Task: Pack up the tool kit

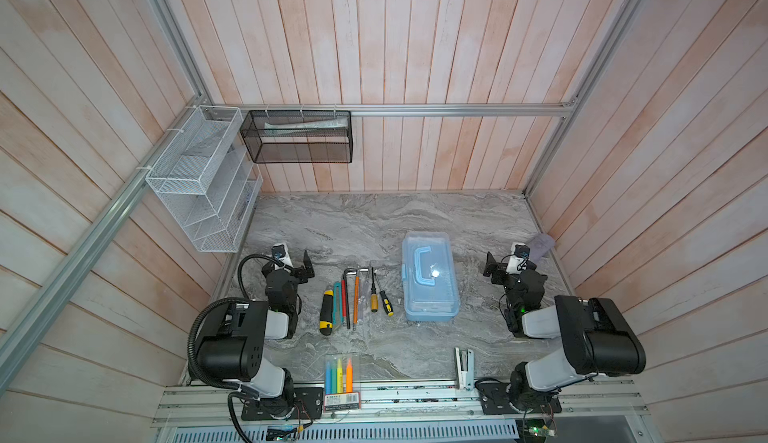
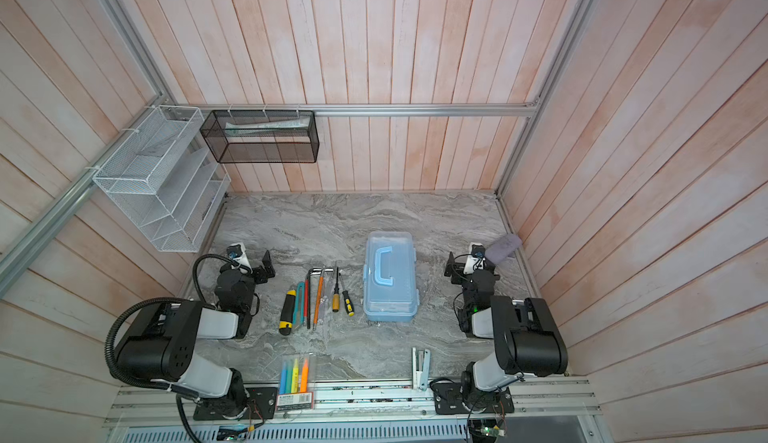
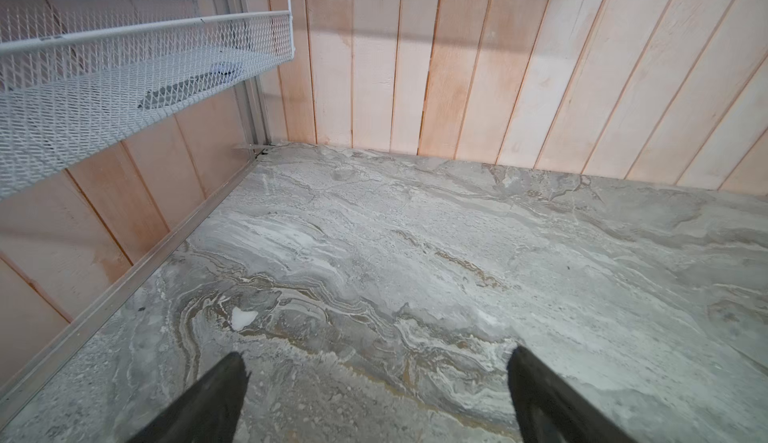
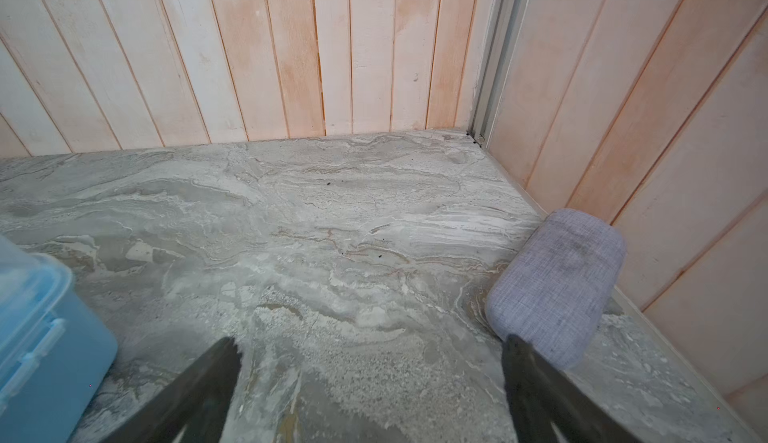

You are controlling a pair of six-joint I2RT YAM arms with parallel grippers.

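- Closest to the lens in both top views, a clear pack of coloured highlighters point(image 1: 341, 372) and a white stapler point(image 1: 464, 367) lie at the near edge of the desk point(image 1: 374, 220); the pack overhangs the metal rail point(image 1: 395, 395); the left arm point(image 1: 232, 349) and right arm point(image 1: 598, 337) fold up on either side
- Farther back the light blue box point(image 1: 430, 276) stands right of the desk's middle; its clear lid is down, its blue handle point(image 1: 424, 264) lies flat on top, and nothing touches it
- Just left of the box a row lies loose on the desk, all of it outside the box: two screwdrivers point(image 1: 387, 307) nearest the box, then hex keys point(image 1: 356, 269), then slim orange, red and teal pieces point(image 1: 356, 301) too thin to name, then the yellow-black utility knife point(image 1: 326, 312) at the far end
- Left gripper point(image 1: 296, 263) sits low beside the knife end of the row, right gripper point(image 1: 503, 264) beyond the box; both are well apart from every tool
- White mesh rack point(image 1: 199, 187) hangs on the left wall, a black mesh basket point(image 1: 297, 137) on the back rail; a grey-lilac fabric pad point(image 1: 542, 245) lies at the desk's right edge
- Left wrist view: two dark fingertips point(image 3: 232, 378) stand spread wide over bare marbled desk, nothing between them; the white mesh rack juts from the wall
- Right wrist view: the fingertips point(image 4: 226, 357) are spread just as wide and hold nothing; a corner of the box shows at one side, and the fabric pad sits just beside the other fingertip; whether they touch I cannot tell
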